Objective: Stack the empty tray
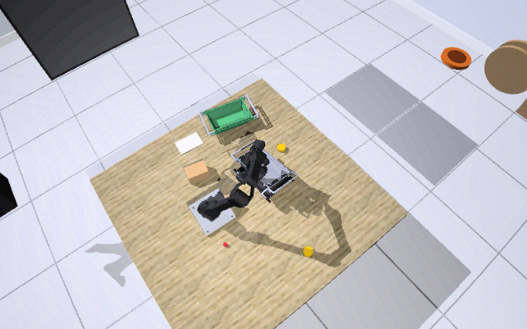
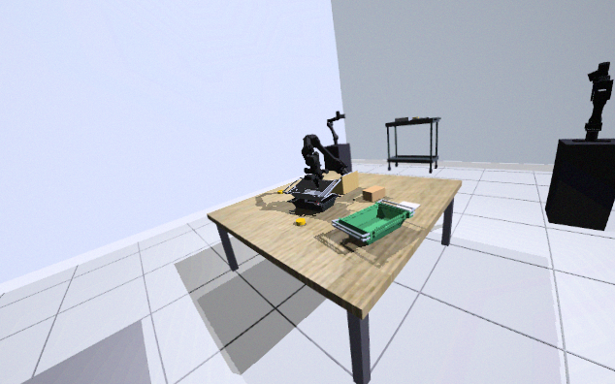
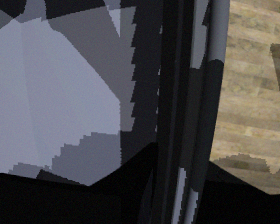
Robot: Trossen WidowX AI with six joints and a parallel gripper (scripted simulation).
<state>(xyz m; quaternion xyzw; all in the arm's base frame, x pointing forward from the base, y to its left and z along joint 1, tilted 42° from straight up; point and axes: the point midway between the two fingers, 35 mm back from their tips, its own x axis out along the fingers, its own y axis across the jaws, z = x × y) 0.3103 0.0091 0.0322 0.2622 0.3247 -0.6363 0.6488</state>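
Observation:
A dark tray (image 1: 288, 179) (image 2: 311, 206) with pale grey blocks inside stands mid-table under my arm. Its wire bars show as silver lines at both ends. My gripper (image 1: 250, 168) (image 2: 313, 183) is down at the tray's near end and shut on one wire bar (image 3: 220, 30), which runs along the dark wall in the wrist view; the fingertips themselves are hidden. The grey load (image 3: 51, 96) fills the left of that view. The empty green tray (image 1: 229, 125) (image 2: 374, 230) lies apart at the table's far side, with its own bars out over its ends.
A tan box (image 1: 196, 171) (image 2: 373, 193) and a white sheet (image 1: 189, 142) (image 2: 409, 205) lie left of the trays. Two yellow discs (image 1: 281, 147) (image 1: 307, 251) and a small red cube (image 1: 225, 244) lie on the wooden table. The arm's base plate (image 1: 216, 224) is near the middle.

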